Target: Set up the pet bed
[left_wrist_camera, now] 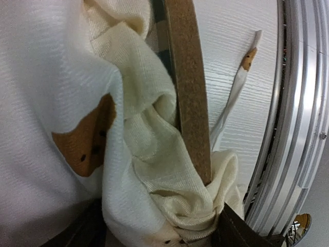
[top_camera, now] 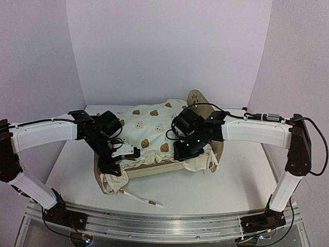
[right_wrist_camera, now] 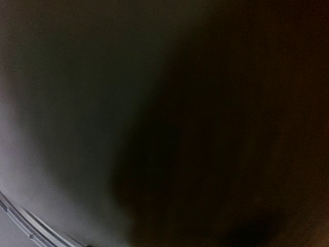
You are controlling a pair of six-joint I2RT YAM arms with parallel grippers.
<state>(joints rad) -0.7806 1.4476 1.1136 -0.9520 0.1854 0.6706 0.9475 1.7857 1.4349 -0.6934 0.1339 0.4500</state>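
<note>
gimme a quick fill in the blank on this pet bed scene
1. The bedding on the pet bed is printed with brown ____ faces.
2. In the top view, the rounded headboard stands at the bed's ____ end.
3. The loose tie strap lies on the ____.
Missing words: bear; right; table.

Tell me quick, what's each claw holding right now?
Left gripper: straddles bunched bedding; grip cannot be told.
Right gripper: pressed into bedding; cannot be told.
</note>
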